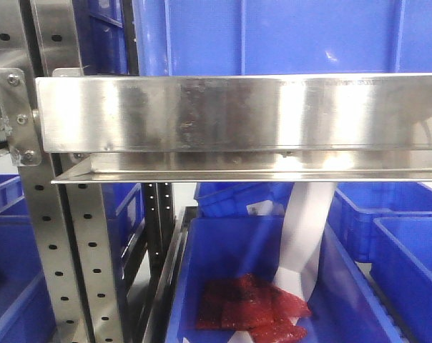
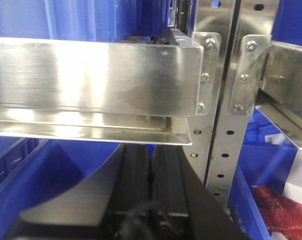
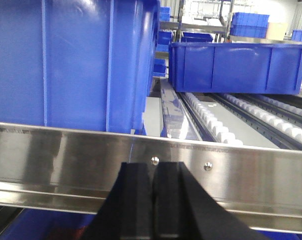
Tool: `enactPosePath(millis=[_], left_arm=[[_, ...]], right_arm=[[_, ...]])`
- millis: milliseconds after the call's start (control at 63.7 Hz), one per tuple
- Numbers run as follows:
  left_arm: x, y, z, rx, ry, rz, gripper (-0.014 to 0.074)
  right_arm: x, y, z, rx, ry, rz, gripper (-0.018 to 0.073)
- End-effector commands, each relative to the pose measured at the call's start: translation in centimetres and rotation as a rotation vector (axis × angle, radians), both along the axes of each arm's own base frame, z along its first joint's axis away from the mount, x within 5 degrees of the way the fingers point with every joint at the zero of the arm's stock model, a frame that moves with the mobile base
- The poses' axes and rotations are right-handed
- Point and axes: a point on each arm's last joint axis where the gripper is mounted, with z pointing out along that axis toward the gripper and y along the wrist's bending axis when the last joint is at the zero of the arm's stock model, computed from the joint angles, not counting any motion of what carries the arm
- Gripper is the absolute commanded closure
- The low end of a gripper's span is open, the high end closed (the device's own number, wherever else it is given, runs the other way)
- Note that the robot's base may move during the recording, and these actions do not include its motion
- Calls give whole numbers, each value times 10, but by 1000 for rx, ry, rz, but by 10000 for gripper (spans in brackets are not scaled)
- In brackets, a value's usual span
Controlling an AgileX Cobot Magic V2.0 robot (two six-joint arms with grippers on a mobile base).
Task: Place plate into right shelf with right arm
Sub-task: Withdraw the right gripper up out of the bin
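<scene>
Shelf rail (image 1: 237, 114) steel, blue bins (image 3: 66, 60) above.

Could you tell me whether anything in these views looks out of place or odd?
No plate shows in any view. In the lower blue bin, red packets lie in a loose overlapping heap with a white strip draped into them. Both claws, left and right, look shut and empty.

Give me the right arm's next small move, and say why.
Probably ease the right gripper back from the steel rail and search for the plate: its fingers sit pressed together with nothing between them, and no plate shows in any view. The roller lane behind the rail, ahead of the blue bin, would be where it goes.
</scene>
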Motion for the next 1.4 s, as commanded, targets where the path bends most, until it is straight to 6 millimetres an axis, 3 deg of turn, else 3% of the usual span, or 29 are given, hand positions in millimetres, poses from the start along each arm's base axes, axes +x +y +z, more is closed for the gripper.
enactPosePath(millis=[0,141,251,392,643,1381], left_arm=[[0,0,5,-2,-84,-1,643],[0,0,5,-2,-84,-1,643],[0,0,5,-2,-84,-1,643],[0,0,5,-2,-84,-1,643],[0,0,5,-2,-84,-1,643],[0,0,5,-2,-84,-1,643]], right_arm=[[0,0,15,-6,-89,0,507],[1,0,10,-6,-79,0,507],[3,1,-7,-1,-48,2,507],[3,1,-25,136,-20,14,507],[3,1,-25,19,-18,4,507],[3,1,-20,21,-72,8,507]])
